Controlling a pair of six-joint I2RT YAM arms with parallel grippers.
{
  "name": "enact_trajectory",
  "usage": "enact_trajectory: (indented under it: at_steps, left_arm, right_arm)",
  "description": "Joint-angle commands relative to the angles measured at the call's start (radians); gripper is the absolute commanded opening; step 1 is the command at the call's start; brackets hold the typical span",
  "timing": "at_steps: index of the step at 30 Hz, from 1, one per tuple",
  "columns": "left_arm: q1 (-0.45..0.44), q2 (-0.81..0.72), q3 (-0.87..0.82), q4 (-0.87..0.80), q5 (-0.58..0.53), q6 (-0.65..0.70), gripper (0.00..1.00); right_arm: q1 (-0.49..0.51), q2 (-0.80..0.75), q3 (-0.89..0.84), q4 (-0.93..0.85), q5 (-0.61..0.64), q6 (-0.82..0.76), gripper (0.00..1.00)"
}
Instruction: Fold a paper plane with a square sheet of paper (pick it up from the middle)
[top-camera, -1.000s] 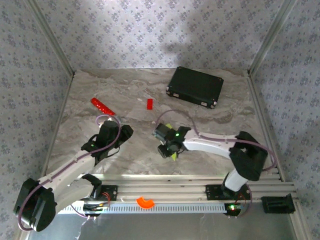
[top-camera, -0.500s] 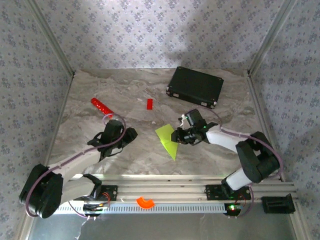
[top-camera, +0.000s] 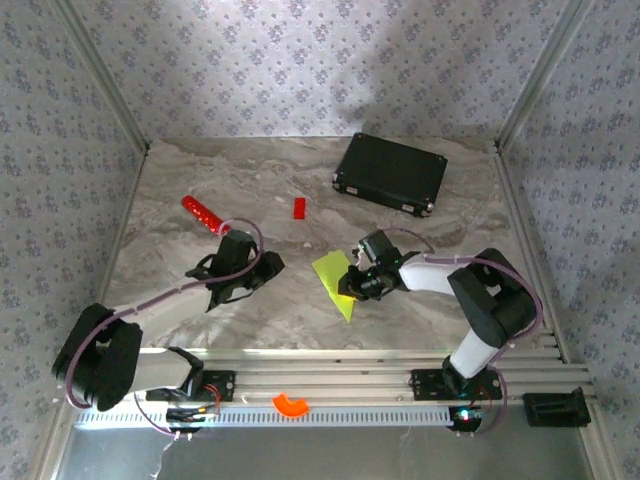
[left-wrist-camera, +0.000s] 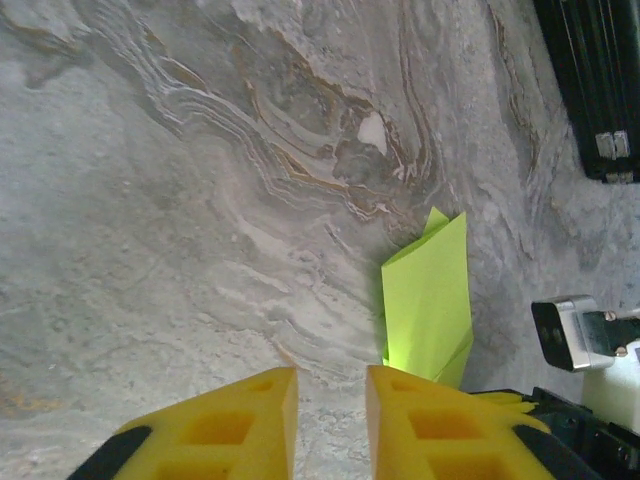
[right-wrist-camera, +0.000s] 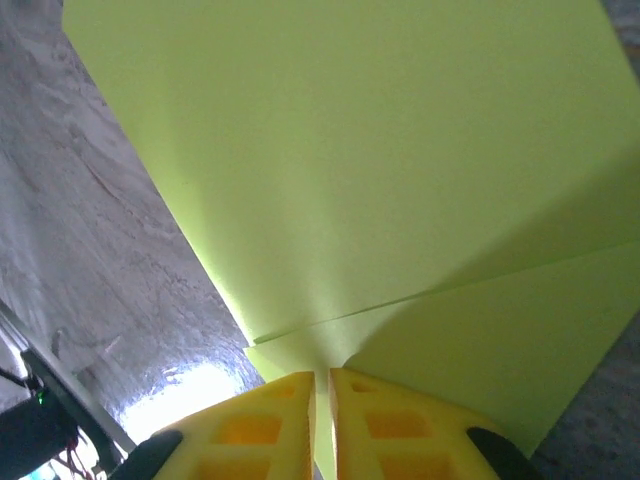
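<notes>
The square sheet of paper (top-camera: 330, 272) is lime yellow-green and lies folded into a pointed shape with creases at the middle of the marble table. My right gripper (top-camera: 347, 285) is at the sheet's right edge. In the right wrist view the paper (right-wrist-camera: 380, 150) spreads out ahead, and the right gripper (right-wrist-camera: 322, 375) is slightly open over it. My left gripper (top-camera: 272, 267) is raised above the table just left of the sheet. In the left wrist view the left gripper (left-wrist-camera: 331, 372) has a narrow gap over bare marble, with the paper (left-wrist-camera: 430, 290) ahead to its right.
A black case (top-camera: 390, 172) lies at the back right, also seen in the left wrist view (left-wrist-camera: 595, 80). A small red block (top-camera: 299, 207) and a red stick (top-camera: 205, 213) lie behind the grippers. An orange ring piece (top-camera: 291, 404) rests on the front rail.
The right gripper came off the top of the paper, swung to its right edge and narrowed over it. The left gripper slid right toward the sheet, its jaws narrowing.
</notes>
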Motion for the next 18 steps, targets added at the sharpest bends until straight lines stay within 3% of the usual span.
enact_trajectory:
  at_steps: [1,6,8,12,15,18]
  left_arm:
    - [-0.013,0.028,0.036,0.037,0.036,0.009,0.23]
    - [-0.028,0.068,0.06,0.052,0.054,0.007,0.21]
    - [-0.033,0.082,0.068,0.055,0.062,0.009,0.2]
    - [-0.045,0.114,0.072,0.076,0.081,0.003,0.2]
    - [-0.059,0.143,0.075,0.117,0.103,-0.008,0.19]
    - [-0.076,0.199,0.099,0.2,0.151,-0.021,0.2]
  right_arm:
    - [0.024,-0.022,-0.073,0.027,0.149,0.171,0.11]
    - [0.063,-0.07,-0.246,0.296,0.281,0.458,0.06]
    - [0.076,-0.101,-0.269,0.334,0.323,0.5,0.06]
    - [0.127,-0.207,-0.249,0.242,0.483,0.487,0.06]
    - [0.141,-0.301,-0.237,0.237,0.517,0.43,0.08]
    - [0.157,-0.415,-0.102,-0.053,0.625,0.281,0.12]
